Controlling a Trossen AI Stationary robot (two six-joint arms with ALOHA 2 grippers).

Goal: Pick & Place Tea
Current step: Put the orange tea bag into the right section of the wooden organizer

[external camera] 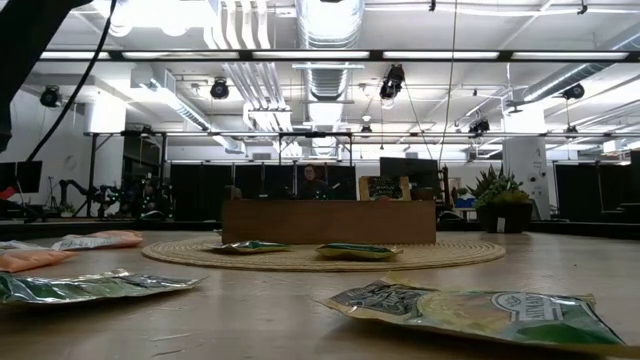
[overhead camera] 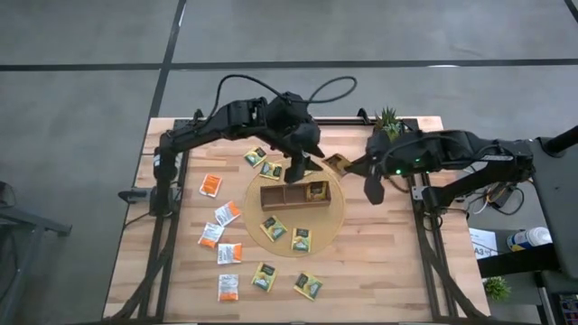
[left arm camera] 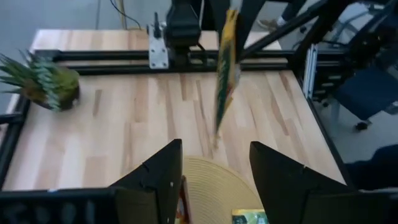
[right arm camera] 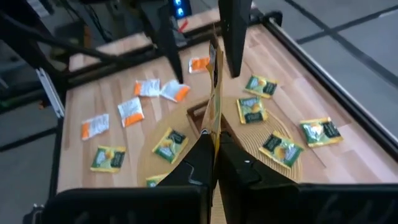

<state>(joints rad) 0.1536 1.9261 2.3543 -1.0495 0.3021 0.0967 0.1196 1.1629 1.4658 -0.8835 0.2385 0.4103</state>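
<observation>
My right gripper (right arm camera: 214, 146) is shut on a yellow-green tea sachet (right arm camera: 214, 87), held in the air over the far right part of the round woven mat (overhead camera: 336, 221). In the high view this sachet (overhead camera: 336, 162) sits just left of my right gripper (overhead camera: 349, 166). My left gripper (left arm camera: 214, 163) stands open close to the sachet (left arm camera: 226, 68), above the far side of the wooden three-compartment tray (overhead camera: 282, 196), and touches nothing. Another sachet (overhead camera: 316, 190) is in the tray's right compartment. My right gripper pinches one end of the sachet (right arm camera: 213, 127) between its two fingers. The fingers come from the table's right, slanting down. The sachet stands on edge and sticks out beyond the fingertips toward my left gripper, lifted clear of mat and tray.
Orange-and-white sachets (overhead camera: 221, 214) lie on the table left of the mat. Yellow-green ones lie on the mat (overhead camera: 287, 233), near the front edge (overhead camera: 284, 280) and by the tray's far side (overhead camera: 262, 162). A small potted plant (overhead camera: 386, 119) stands at the far edge.
</observation>
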